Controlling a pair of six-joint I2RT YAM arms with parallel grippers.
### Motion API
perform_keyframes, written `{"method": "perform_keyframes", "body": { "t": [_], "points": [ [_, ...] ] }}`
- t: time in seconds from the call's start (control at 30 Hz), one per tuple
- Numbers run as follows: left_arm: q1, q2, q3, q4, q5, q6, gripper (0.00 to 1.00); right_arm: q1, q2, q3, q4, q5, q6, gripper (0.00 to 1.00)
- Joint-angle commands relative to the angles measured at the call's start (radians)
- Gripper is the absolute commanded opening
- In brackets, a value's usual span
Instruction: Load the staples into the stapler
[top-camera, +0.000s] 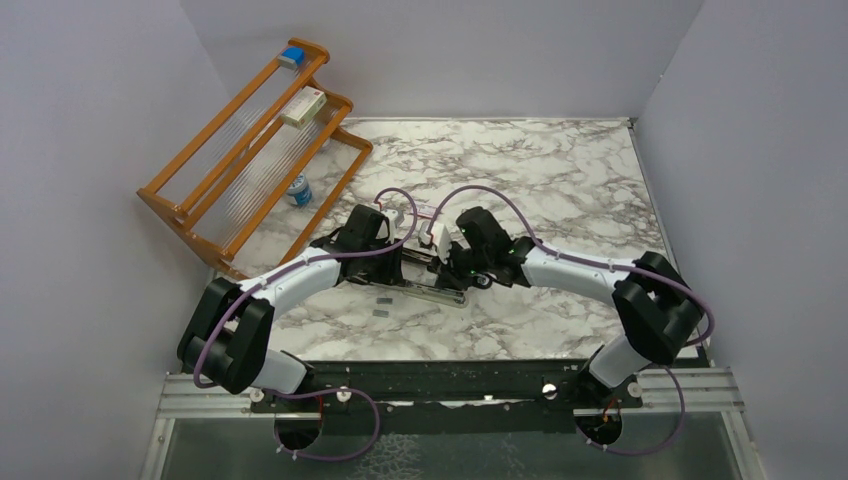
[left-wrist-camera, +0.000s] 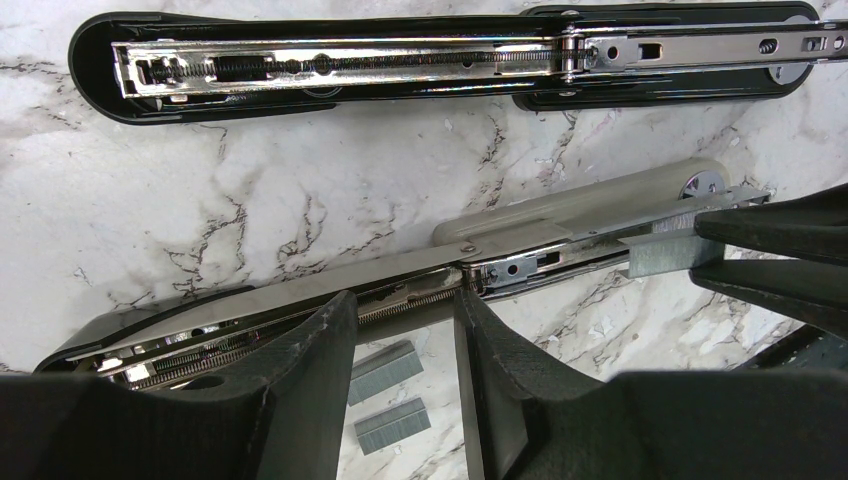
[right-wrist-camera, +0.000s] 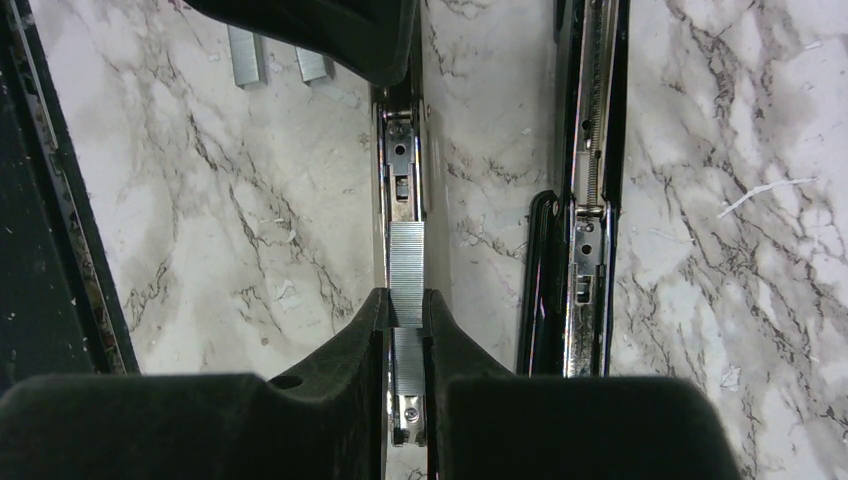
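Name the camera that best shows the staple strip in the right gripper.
Right wrist: the staple strip shows lengthwise, pinched by the right gripper over an open metal rail. Left wrist shows it side-on, one end between the fingers. From the top it cannot be made out.

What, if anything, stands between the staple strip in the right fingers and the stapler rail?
Nothing visible. The staple strip, pinched by the right fingers, lies along the open rail; no cover or object sits between them.
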Motion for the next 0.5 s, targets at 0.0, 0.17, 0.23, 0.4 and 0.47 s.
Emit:
{"method": "perform_keyframes", "body": {
  "t": [0.0,0.17,0.23,0.4,0.47],
  "points": [
    [-0.003,0.023,0.009,-0.027,-0.022,0.016,0.44,0.006,0.034,0.01,-0.018,-0.023,-0.022,0.02],
    [-0.003,0.022,0.01,-0.027,-0.022,0.017,0.44,0.006,0.046,0.011,-0.022,-0.015,-0.022,0.02],
    [-0.003,0.025,0.009,-0.028,-0.022,0.018,0.44,0.006,0.05,0.01,-0.024,-0.011,-0.022,0.02],
    [-0.003,0.024,0.01,-0.027,-0.022,0.018,0.44,0.006,0.058,0.007,-0.027,-0.005,-0.02,0.02],
    [-0.003,0.025,0.009,-0.026,-0.022,0.018,0.44,0.006,0.061,0.008,-0.03,-0.001,-0.022,0.02]
  ]
}}
